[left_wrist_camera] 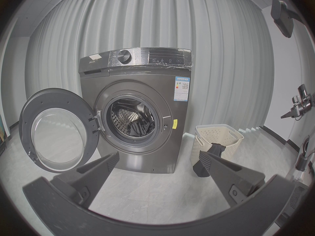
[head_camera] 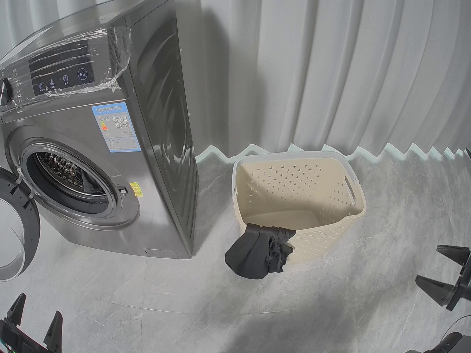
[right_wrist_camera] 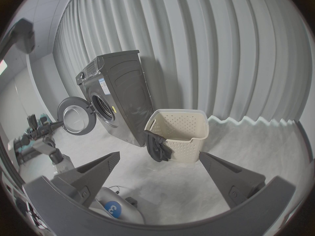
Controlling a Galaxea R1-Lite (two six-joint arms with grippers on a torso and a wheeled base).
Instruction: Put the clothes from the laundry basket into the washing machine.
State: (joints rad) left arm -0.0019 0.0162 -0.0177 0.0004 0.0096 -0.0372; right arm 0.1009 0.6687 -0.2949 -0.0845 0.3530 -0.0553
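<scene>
Left gripper [head_camera: 37, 315]: fingers spread apart and holding nothing. It sits low at the near left, above the grey tiled floor [head_camera: 162, 290] and just in front of the open door [head_camera: 12, 231] of the washing machine [head_camera: 157, 123].

Right gripper [head_camera: 429, 264]: fingers likewise apart and holding nothing. It is at the near right, well apart from the laundry basket [head_camera: 299, 157].

The laundry basket is cream plastic with perforated walls. It stands on the floor just beside the washing machine, on the robot's right of it.

A black garment [head_camera: 257, 253] is draped over the basket's near rim. Most of the cloth hangs bunched down the outer wall.

The washing machine is a grey front-loader. Its round door is swung fully open toward the robot's left, exposing the drum [head_camera: 68, 175]. In the left wrist view, dark clothes [left_wrist_camera: 139, 128] lie in the bottom of the drum.

Clear plastic film [head_camera: 68, 69] wraps the control panel, and a blue label [head_camera: 116, 127] is stuck to the front. A white pleated curtain [head_camera: 343, 60] hangs behind the machine and the basket.
</scene>
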